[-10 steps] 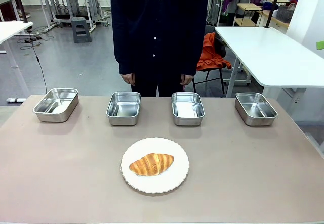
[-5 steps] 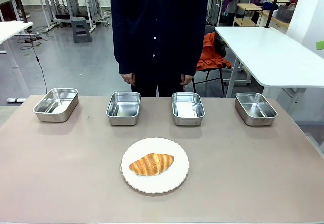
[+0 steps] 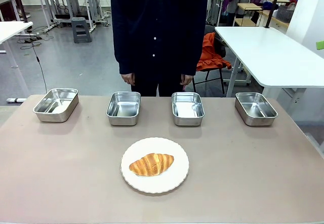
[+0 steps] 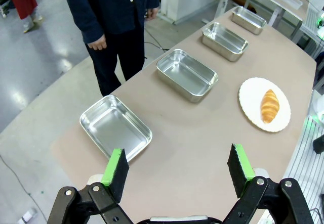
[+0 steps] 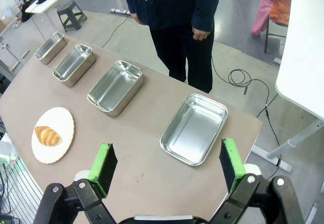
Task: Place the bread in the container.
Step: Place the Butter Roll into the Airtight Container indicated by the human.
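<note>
Black, green-padded left tool [image 4: 177, 164] hangs high above one end of the tan table [image 3: 61, 173], tilted down and looking along it. Its fingers are spread wide, with nothing between them and nothing touched. Over the opposite end, the right tool [image 5: 167, 163] of the same black-and-green build hangs likewise, jaws at full spread and empty. Both sets of fingers are cut off by the bottom edge at the knuckles, so the wrists and arms behind cannot be read. Golden-brown ridged crescent croissant [image 3: 151, 164] lies roughly centred on a round white scalloped plate [image 3: 169, 182], long axis across the table, on the robot's side of the middle. Beyond the plate, near the far edge, stands a row of four shallow rectangular stainless-steel trays with rolled rims, set apart from one another: leftmost tray [image 3: 53, 116], second tray [image 3: 123, 120], third tray [image 3: 187, 121], rightmost tray [image 3: 258, 121]. Each shows a bare metal floor, though the third tray's floor glares white and is hard to read. The croissant sits nearest the two middle trays, apart from both. At the far side a person [image 3: 159, 27] in a dark buttoned shirt stands behind the middle trays, hands [image 3: 127, 78] hanging at the thighs with fingers curled, off the table. The person's upper body is cut off by the top edge.
</note>
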